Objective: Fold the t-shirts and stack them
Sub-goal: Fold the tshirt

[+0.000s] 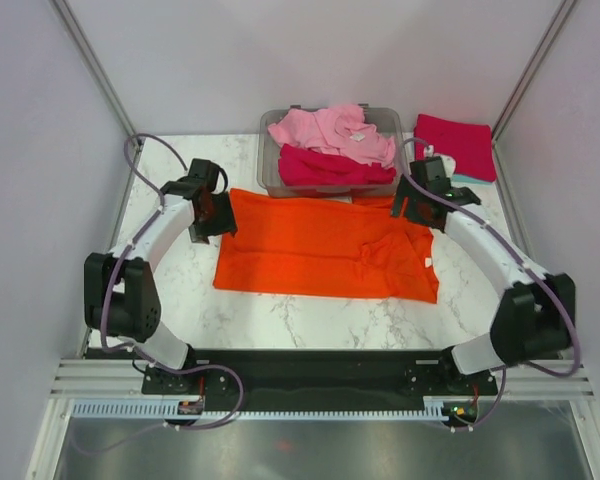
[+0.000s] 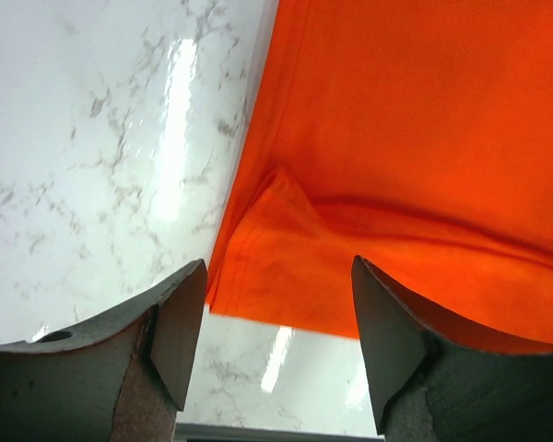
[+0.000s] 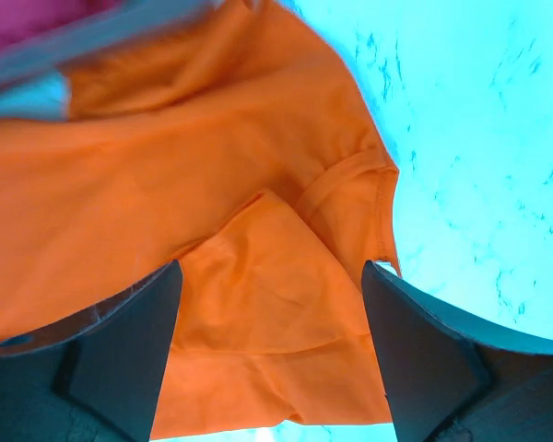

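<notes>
Left end effector (image 2: pixel 276 276) is spread wide and empty, hanging by the near-left corner of the orange shirt (image 1: pixel 320 245), with bare worktop (image 1: pixel 180 290) open to its left. The shirt lies flat mid-worktop, its far edge just beside the bin (image 1: pixel 270 150), where a pink shirt (image 1: pixel 330 130) tops a crimson shirt (image 1: pixel 330 168). Right end effector (image 3: pixel 272 276) is spread wider, gripping nothing, over the far-right sleeve. A folded magenta shirt (image 1: pixel 460 143) sits beyond.
</notes>
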Controlling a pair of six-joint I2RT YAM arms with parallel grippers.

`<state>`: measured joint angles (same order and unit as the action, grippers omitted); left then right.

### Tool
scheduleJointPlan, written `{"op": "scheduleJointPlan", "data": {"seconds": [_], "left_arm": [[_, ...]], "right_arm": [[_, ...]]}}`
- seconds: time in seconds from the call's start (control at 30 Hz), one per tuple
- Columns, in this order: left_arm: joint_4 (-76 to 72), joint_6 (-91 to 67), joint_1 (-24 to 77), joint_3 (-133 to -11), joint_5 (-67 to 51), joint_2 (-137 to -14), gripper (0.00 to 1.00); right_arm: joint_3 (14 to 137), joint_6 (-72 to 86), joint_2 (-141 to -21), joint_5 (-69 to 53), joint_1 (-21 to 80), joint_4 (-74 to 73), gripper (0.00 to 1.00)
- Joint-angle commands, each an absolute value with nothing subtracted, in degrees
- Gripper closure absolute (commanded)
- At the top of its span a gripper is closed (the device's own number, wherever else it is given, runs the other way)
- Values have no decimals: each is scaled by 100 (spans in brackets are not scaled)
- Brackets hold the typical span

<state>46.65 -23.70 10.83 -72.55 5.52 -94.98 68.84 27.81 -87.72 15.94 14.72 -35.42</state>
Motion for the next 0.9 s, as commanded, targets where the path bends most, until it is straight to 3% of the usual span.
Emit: {"op": "scheduleJointPlan", "data": {"seconds": [0.0, 0.17, 0.3, 0.47, 0.87], "left_arm": [[4773, -2801, 1081, -6796, 896, -8221, 28], [3579, -3751, 1064, -4629, 177, -5990, 28], [2875, -4542, 1063, -3403, 26, -5029, 28], [2427, -4790, 1063, -2656, 123, -4807, 28], [1653, -4790, 1063, -2224, 334, -5238, 28]], "right_arm": [[6219, 2908, -7544, 1565, 1459, -3920, 13], [4327, 3760, -5788, 1004, 1257, -3588, 13], [3044, 4280, -4949, 431, 967, -3305, 15], [2830, 4438, -5062, 501, 958, -3147, 17], [2330, 4798, -5046, 773, 879, -2988, 22]]}}
